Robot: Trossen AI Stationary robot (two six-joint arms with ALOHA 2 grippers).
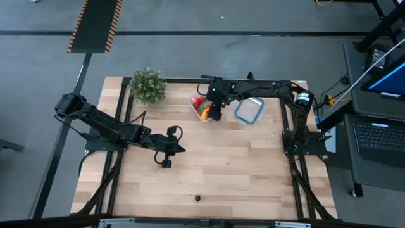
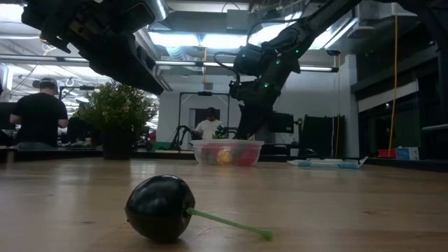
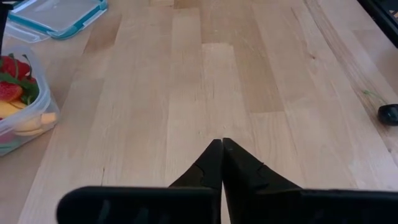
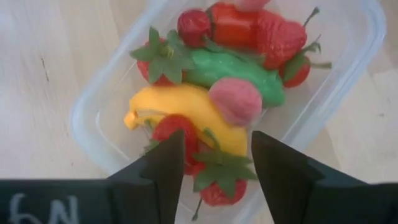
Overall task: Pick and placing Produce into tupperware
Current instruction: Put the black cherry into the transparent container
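Over the far middle of the bench [image 1: 209,171], seen from above, the right gripper [image 1: 215,114] hangs at the tupperware [image 1: 201,106], covering part of it; the produce inside shows only as red, green and yellow patches. Just beside it lies a blue-rimmed lid [image 1: 249,110], and a potted plant [image 1: 147,85] stands at the far left corner. The left gripper [image 1: 166,162] sits over bare wood near the middle, well apart from the tub. A small dark object [image 1: 198,197] lies alone near the front edge, too tiny to identify here.

At bench level, that object is a dark cherry [image 2: 159,208] with a green stem, close to the lens. The tub stands far behind it, its contents blurred, with the right arm coming down above it. People show in the room beyond.

From the left wrist, the gripper's fingers [image 3: 211,167] are pressed together, holding nothing; the tub is cut off at the frame edge.

From the right wrist, the fingers [image 4: 166,165] stand apart and empty above the produce [image 4: 214,93]: a yellow banana [image 4: 186,115], a green oblong piece [image 4: 239,74], a pink round piece and strawberries, partly hidden behind the fingers.
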